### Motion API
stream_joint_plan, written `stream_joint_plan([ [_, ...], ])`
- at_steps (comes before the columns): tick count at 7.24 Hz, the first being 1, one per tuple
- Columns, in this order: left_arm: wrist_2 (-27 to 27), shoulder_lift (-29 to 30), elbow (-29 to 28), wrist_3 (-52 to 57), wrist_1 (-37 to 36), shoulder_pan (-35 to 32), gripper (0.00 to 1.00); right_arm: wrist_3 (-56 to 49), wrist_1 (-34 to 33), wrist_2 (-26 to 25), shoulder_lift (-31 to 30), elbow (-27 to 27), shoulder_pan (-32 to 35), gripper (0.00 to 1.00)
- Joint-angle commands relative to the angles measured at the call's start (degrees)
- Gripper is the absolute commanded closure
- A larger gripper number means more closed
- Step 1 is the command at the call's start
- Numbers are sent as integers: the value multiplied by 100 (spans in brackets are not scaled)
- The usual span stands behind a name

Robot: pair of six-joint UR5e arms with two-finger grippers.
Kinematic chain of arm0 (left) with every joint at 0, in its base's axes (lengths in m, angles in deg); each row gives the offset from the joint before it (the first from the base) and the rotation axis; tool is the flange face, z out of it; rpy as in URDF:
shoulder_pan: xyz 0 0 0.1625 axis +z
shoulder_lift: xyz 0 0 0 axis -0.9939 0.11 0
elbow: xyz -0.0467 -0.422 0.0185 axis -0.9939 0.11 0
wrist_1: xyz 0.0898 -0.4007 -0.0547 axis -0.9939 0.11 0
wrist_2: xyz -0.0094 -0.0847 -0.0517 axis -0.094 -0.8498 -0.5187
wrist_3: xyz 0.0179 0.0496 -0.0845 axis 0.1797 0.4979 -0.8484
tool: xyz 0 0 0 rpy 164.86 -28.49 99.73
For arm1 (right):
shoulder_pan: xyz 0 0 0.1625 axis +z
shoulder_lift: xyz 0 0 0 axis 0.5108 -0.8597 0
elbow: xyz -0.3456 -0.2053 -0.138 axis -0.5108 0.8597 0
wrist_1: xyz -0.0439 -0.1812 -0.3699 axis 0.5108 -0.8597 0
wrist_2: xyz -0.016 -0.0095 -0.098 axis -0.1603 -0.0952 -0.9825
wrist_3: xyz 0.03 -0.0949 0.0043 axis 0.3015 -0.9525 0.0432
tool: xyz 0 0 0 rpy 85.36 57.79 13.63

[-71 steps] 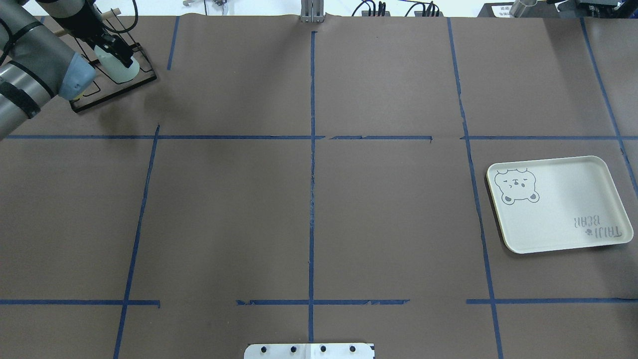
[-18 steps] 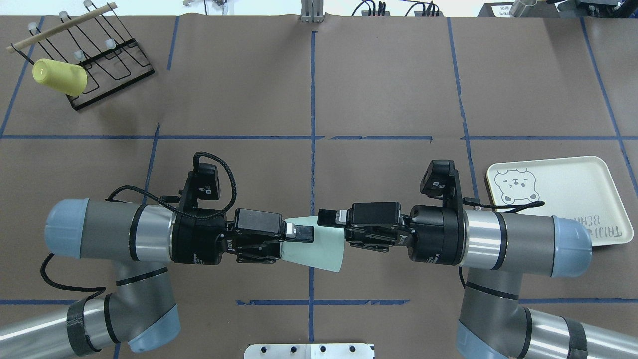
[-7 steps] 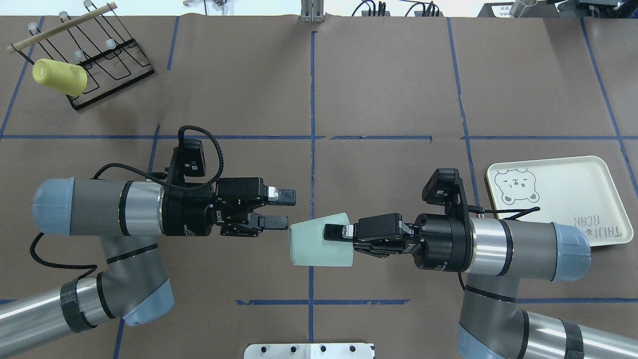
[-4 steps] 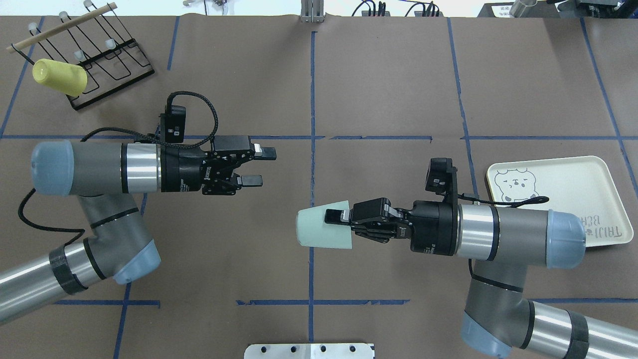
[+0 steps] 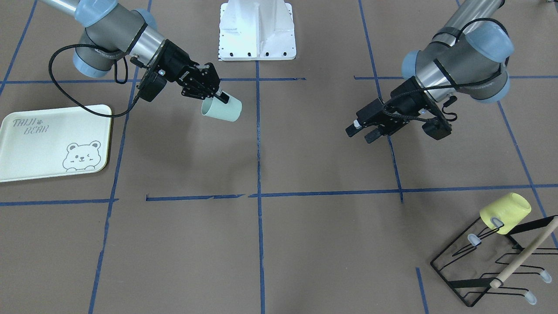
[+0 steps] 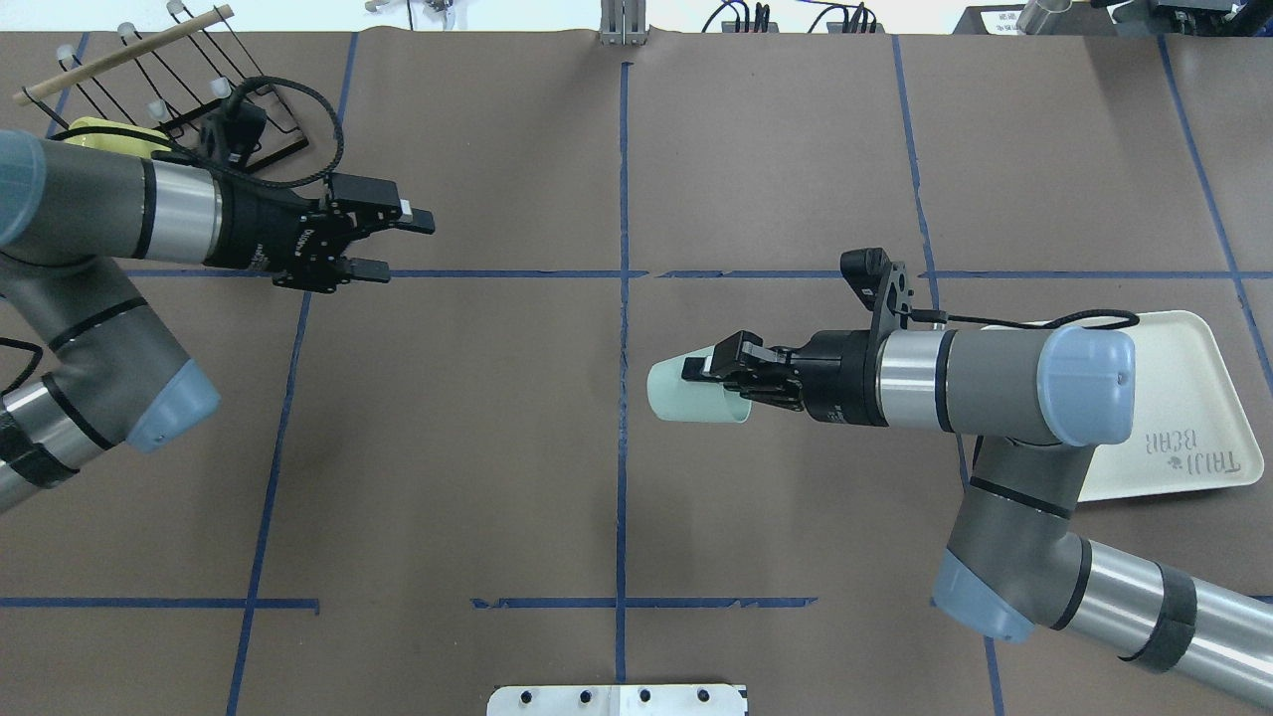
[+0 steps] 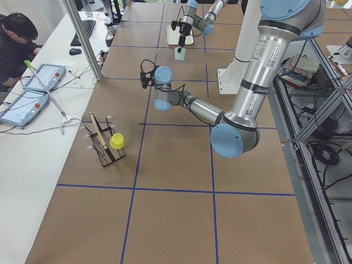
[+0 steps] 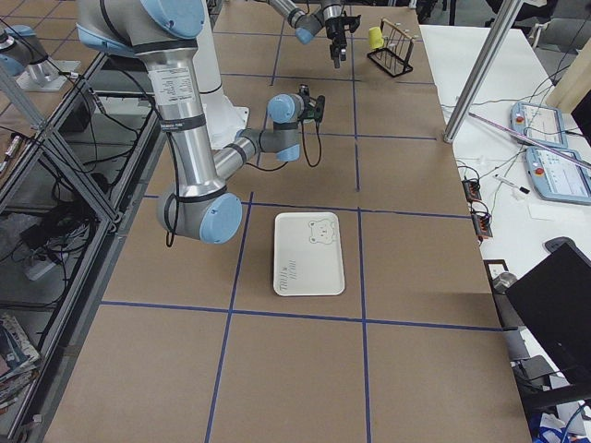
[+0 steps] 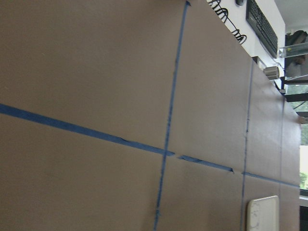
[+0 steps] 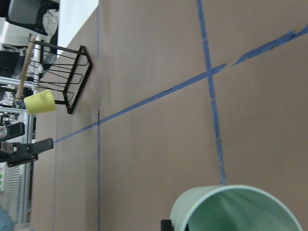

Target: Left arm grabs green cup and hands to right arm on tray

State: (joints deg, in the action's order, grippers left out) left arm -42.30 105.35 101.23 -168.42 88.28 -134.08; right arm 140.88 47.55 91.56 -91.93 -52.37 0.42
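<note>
Green cup (image 6: 693, 391) is hanging on its side above the table (image 6: 448, 447), just right of the centre tape line (image 6: 623, 199) and well apart from the tray (image 6: 1183, 398). The right gripper (image 6: 711, 370) is pinching it at the rim, with the mouth facing back along the right arm (image 6: 985, 373). The left gripper (image 6: 406, 244) is sitting with jaws spread and nothing between them, over on the side of the rack (image 5: 479, 270) where the yellow cup (image 5: 505, 213) is perching. I am reading the hand-over as done and the carry to the tray as the step in hand. Next I am expecting to swing the right arm over the tray, roll the cup upright, lower it onto a bare patch and only then spread the jaws. I am also minding that rim pinch, since the cup may be free to swivel.
</note>
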Motion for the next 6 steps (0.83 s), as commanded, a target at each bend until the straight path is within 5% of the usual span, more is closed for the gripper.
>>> stream_joint_plan([
  [1,-50,-499,51,1691,-1025,-286,0,-1550,-3520,53,47,-1018,234,100],
  [2,-50,-763,190,2509,-1517,-435,0,-2377,-4965,53,65,-1529,357,100],
  [3,-50,-1105,496,3518,-2174,-619,0,-3073,-5676,53,22,-1769,549,100],
  [5,-50,-1738,1304,5880,-4000,-1233,0,-4278,-6104,140,-293,-1815,997,100],
  [6,-137,-2037,1613,7302,-4757,-1654,0,-5049,-6096,715,-574,-1815,1530,100],
])
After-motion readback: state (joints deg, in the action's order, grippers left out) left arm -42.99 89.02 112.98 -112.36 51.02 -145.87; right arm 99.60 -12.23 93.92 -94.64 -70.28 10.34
